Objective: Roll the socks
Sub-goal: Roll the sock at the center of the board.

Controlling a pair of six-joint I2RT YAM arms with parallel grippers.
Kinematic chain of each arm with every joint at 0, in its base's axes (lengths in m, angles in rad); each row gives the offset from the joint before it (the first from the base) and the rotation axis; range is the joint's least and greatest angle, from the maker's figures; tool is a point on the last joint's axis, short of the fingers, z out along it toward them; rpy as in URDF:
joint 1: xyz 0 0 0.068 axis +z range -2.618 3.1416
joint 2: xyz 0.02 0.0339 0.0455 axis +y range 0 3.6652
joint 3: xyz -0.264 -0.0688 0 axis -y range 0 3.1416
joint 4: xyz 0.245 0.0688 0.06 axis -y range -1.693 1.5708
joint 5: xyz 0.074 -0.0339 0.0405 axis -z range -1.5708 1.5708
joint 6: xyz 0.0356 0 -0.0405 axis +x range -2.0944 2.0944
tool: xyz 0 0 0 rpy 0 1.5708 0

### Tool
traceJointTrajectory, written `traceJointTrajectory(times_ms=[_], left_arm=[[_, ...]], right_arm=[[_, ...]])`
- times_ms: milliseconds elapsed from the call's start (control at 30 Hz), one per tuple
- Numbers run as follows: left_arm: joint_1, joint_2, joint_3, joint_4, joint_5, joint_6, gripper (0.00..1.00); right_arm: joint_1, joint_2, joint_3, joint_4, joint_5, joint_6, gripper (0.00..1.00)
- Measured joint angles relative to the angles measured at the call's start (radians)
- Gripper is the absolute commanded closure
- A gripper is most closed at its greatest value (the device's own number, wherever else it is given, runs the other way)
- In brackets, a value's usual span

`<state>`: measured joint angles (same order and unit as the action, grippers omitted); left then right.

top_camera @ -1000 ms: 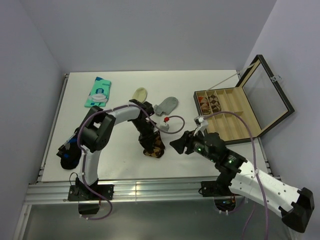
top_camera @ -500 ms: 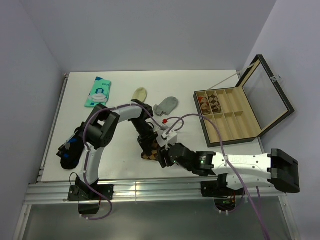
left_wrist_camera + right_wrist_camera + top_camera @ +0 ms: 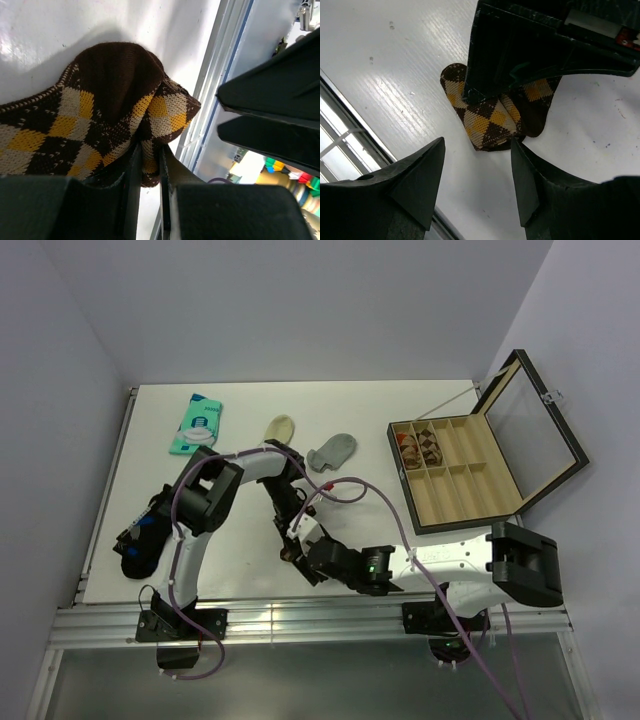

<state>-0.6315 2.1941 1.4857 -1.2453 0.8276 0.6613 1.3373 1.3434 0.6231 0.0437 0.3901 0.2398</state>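
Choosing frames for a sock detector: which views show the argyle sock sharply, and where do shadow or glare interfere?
Left wrist: argyle sock sharp, soft shadow behind it. Right wrist: sock sharp, left gripper covers part, table shines at left. Top external: even light, arms hide most of it.

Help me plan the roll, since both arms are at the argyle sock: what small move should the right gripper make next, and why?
Probably lower the right gripper and close on the free end of the argyle sock. Its jaws hang open over that end, gripping nothing, while the left gripper pinches a fold, so rolling likely needs a second hold.
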Motion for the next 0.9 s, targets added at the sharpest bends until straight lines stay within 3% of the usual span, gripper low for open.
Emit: traceJointTrajectory(times_ms=[667,900], left_arm=[[0.013,0.051,0.018,-0.096,0.009,0.037,0.87],[0.016,0.062,0.025,-0.123,0.002,0.056,0.86]], right_arm=[[0.006,0.232,0.088,0.031,-0.011,-0.146,0.44],[0.023,0.294,0.121,0.029,0.035,-0.163,0.58]])
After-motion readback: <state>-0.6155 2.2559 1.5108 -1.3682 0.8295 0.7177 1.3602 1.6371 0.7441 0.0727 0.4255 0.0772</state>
